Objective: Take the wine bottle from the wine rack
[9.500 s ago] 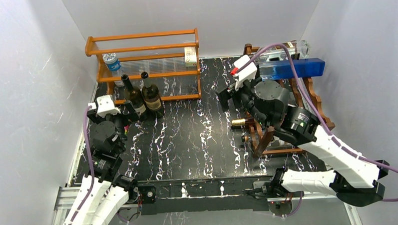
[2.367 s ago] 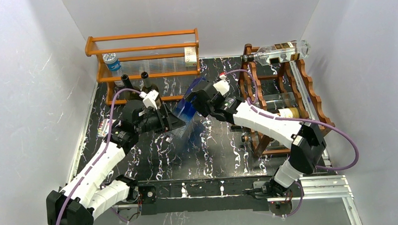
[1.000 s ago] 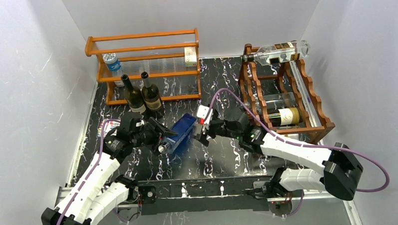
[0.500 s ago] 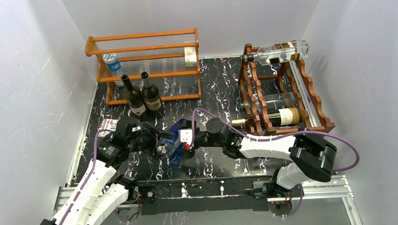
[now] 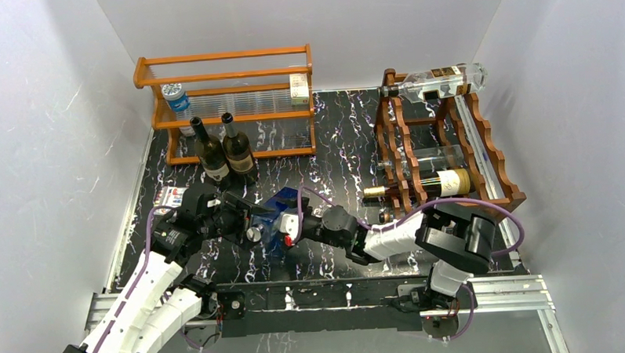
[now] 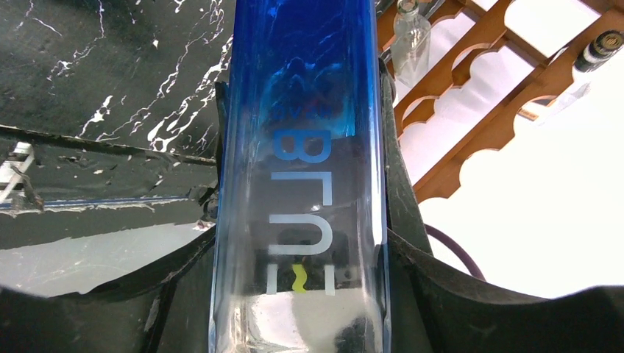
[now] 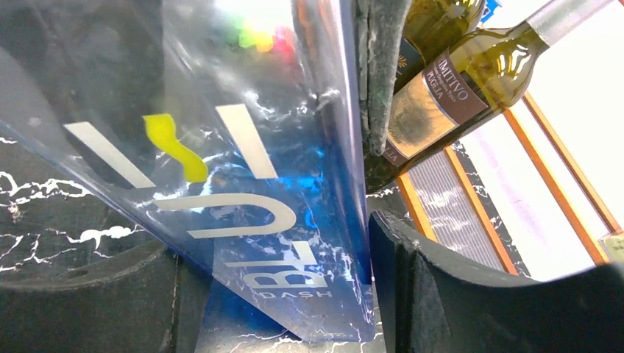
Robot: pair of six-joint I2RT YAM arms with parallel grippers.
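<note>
The wine bottle is a blue, square-sided glass bottle that lies tilted just above the black marbled table, left of centre. My left gripper is shut on its clear end, both pads pressed on the glass. My right gripper reaches in from the right, and its fingers straddle the blue base end. It is open, with a narrow gap left at the right finger. The dark reddish-brown wine rack stands at the back right, its scalloped rails visible behind the bottle.
A clear bottle lies on top of the rack and a labelled one lies in a lower tier. Two dark bottles stand before the orange shelf at the back left. A small card lies near the left wall.
My right gripper has moved left and down to the bottle's base, and its jaws have narrowed around it. The left gripper has taken hold and lowered the bottle slightly.
</note>
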